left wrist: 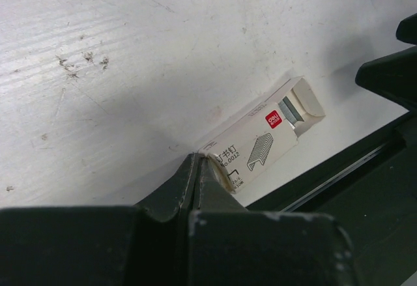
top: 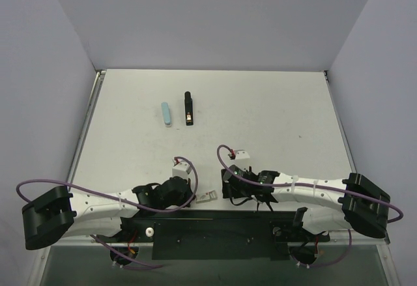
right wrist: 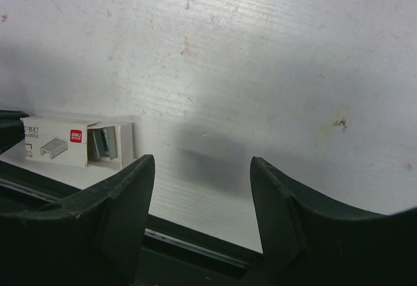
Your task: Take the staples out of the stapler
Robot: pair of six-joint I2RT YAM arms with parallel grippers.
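stapler [top: 189, 109] lying far up the table [top: 273, 116], just right of a pale blue bar [top: 167, 114], well apart from both grippers. left gripper [left wrist: 195, 163] pinched shut on the end of a white staple box [left wrist: 260, 146]. right gripper [right wrist: 202, 169] spread open over bare table, empty, box off to its side.

The left gripper [left wrist: 197, 163], tips pressed together, grips the end of a staple box [left wrist: 260, 144] (its tray [left wrist: 306, 105] partly out).
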